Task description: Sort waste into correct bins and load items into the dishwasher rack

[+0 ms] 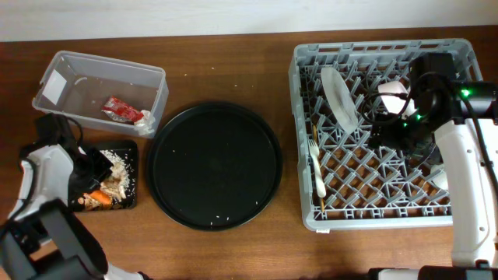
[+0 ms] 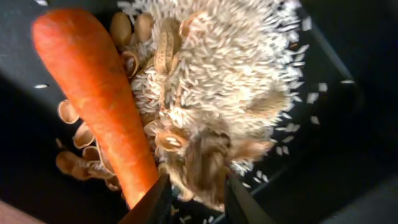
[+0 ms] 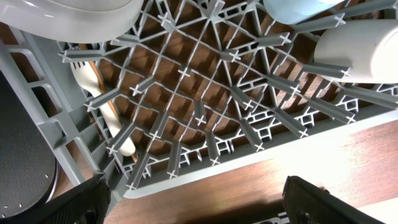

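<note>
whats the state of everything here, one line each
clear tub: open, holds red sauce packet and napkin
shallow black tray: holds rice, carrot
round black tray: a few grains on it
plate: on edge in dishwasher rack
fork: lying flat in rack
left gripper: around a brown piece, grip unclear
right gripper: open, empty

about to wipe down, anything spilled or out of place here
A few loose rice grains lie on the large round black tray near its robot-side rim, away from the shallow black tray that holds the rice pile and carrot. Nothing else stands out.
</note>
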Controlling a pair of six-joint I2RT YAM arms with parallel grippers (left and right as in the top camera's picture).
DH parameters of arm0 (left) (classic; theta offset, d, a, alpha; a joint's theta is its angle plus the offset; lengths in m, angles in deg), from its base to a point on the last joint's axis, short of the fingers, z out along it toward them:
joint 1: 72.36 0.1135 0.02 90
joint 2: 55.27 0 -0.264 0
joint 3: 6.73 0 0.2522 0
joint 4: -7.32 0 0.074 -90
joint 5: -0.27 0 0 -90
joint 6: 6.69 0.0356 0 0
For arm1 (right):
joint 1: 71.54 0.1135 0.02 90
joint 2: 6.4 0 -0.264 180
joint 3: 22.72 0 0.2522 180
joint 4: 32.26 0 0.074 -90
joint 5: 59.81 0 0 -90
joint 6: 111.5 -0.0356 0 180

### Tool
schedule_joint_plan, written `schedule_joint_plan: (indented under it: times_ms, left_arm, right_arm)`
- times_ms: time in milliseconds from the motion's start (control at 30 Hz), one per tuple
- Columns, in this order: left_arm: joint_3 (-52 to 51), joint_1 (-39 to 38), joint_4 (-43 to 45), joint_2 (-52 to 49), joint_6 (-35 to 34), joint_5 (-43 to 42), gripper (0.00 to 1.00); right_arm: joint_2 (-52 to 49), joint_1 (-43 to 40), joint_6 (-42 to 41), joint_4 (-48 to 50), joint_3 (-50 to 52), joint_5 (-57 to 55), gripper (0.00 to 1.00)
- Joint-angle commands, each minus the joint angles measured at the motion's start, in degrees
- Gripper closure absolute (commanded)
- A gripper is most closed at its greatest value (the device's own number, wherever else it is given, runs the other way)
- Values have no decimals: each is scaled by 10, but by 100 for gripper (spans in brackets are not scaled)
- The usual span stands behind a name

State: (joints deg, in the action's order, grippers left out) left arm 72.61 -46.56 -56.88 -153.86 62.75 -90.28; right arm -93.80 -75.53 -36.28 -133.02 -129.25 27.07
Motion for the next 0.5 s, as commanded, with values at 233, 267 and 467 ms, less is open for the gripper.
schedule_joint_plan:
  times_ms: [233, 267, 467]
  left_arm:
    - [54, -148, -64, 97, 93, -73, 28]
    - [54, -214, -65, 101, 124, -73, 23]
    - [99, -332, -277, 109, 174, -69, 1]
  right_arm:
    - [-2, -2, 27, 17, 0, 54, 1]
    - [-4, -2, 61, 24, 0, 99, 1]
    - [-23, -2, 138, 26, 25, 158, 1]
